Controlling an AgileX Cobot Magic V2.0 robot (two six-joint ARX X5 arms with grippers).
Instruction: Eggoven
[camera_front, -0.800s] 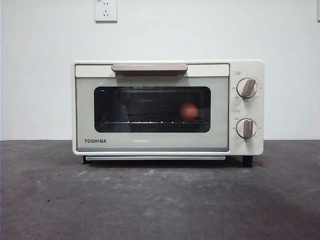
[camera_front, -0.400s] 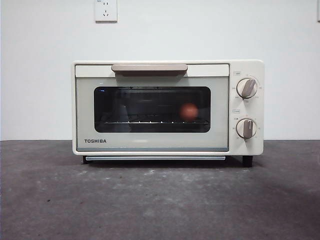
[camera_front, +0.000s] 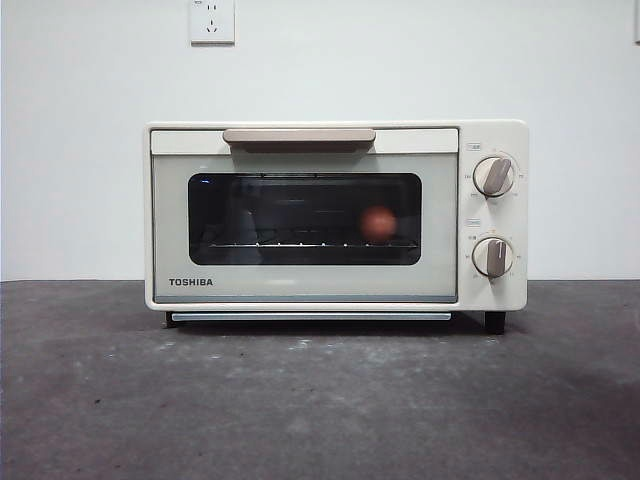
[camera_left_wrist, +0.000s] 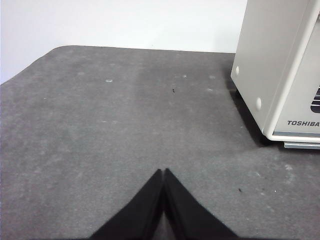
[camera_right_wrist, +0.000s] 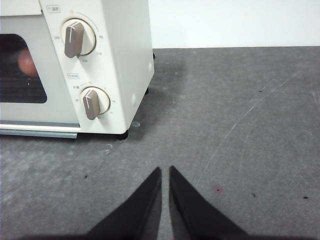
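**Egg sits behind the shut oven door, both tools idle over the desk**

The cream TOSHIBA toaster oven (camera_front: 335, 215) stands on the dark grey desk (camera_front: 320, 400) with its door closed and the beige handle (camera_front: 299, 137) along the top edge of the door. Through the dark glass window (camera_front: 304, 218) the brown egg (camera_front: 378, 223) shows dimly, resting on the wire rack (camera_front: 300, 243) toward the side nearer the knobs. The upper knob (camera_front: 494, 176) is tilted, the lower knob (camera_front: 492, 257) points straight up and down.

The left tool (camera_left_wrist: 164, 172) hangs over bare desk beside the oven's plain side wall, its black jaws pressed together at the tips and holding nothing. The right tool (camera_right_wrist: 165, 171) hangs over the desk in front of the knob side, jaws drawn nearly together with only a thin slit between them, also holding nothing. Neither touches the oven.

A white wall socket (camera_front: 212, 20) sits on the wall above the oven.
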